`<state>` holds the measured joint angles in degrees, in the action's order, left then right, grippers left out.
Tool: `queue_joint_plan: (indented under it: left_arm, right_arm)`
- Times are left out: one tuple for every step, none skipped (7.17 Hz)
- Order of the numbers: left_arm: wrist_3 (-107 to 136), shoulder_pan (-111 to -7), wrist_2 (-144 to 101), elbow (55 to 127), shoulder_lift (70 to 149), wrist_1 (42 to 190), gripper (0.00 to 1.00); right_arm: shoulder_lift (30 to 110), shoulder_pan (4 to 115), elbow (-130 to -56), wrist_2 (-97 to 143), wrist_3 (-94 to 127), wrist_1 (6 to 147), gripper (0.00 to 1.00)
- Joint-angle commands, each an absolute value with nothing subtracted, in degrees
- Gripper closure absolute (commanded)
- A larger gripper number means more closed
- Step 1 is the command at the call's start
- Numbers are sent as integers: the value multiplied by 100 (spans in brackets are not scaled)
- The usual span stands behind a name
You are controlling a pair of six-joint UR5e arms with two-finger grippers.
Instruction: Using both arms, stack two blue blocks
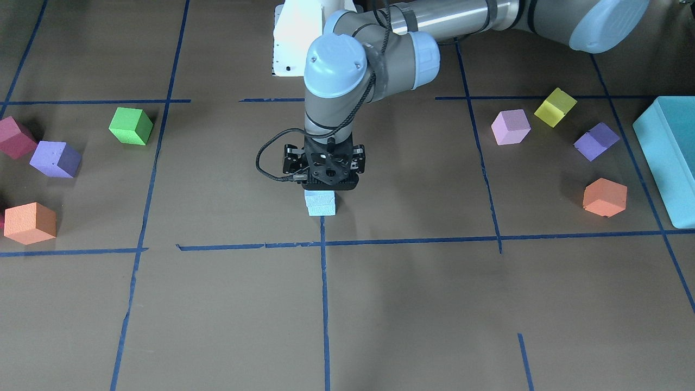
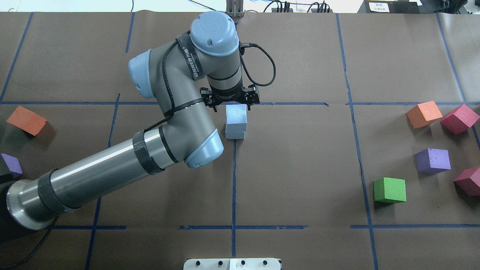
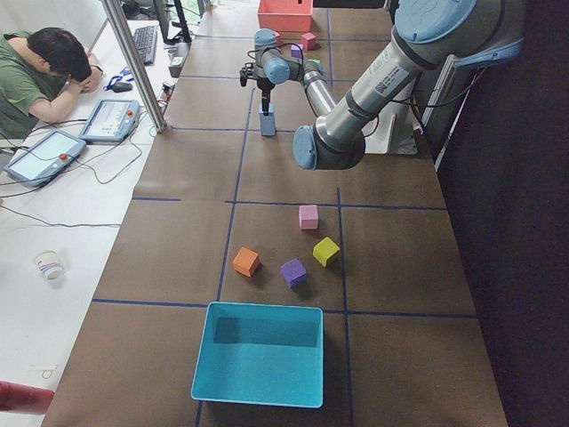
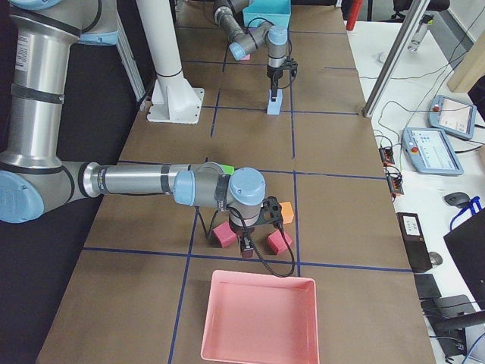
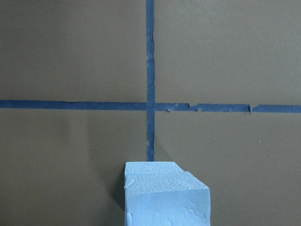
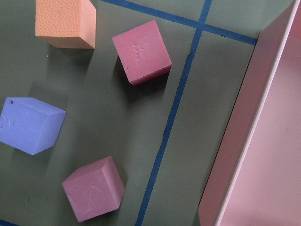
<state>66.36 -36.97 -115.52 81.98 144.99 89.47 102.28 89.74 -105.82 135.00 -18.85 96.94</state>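
Observation:
The two blue blocks stand stacked at the table's centre, the top block on the lower one. The stack also shows in the front view and at the bottom of the left wrist view. My left gripper hangs straight above the stack with its linkages spread wide, open, and no finger is beside the top block. My right gripper shows only in the exterior right view, hovering over magenta cubes near the pink tray. I cannot tell whether it is open or shut.
Coloured cubes lie at both table ends: green, purple, orange, magenta. A teal bin is at one end, a pink tray at the other. The white pedestal stands behind.

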Motion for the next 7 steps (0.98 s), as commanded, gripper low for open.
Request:
queue_joint_plan:
  left_arm:
    - [5806,-4103,-11900,9248,13481,8703,0]
    - [5140,-4366,-11918,9925,12682,8675,0]
    - [4280,-4734,-12101,10488,11917,8675,0]
    - [3175,-5277,-12572,10860,11091,8701,0]
    - [1937,-6013,-13082,10959,10465,8745,0]
    - [463,-6804,-13444,10899,9824,8754,0]
    - [-805,-7377,-13552,10672,9435,8754,0]
  right_arm:
    - [10222,8974,-10582,13500,-1881,9694,1]
    - [10222,8974,-10573,13500,-1898,9694,0]
    - [10222,8974,-10556,13491,-1907,9694,0]
    - [10222,8974,-10556,13491,-1899,9694,0]
    - [10222,8974,-10556,13491,-1898,9694,0]
    - [10222,8974,-10556,13500,-1898,9694,0]
    - [10230,8974,-10556,13500,-1898,9703,0]
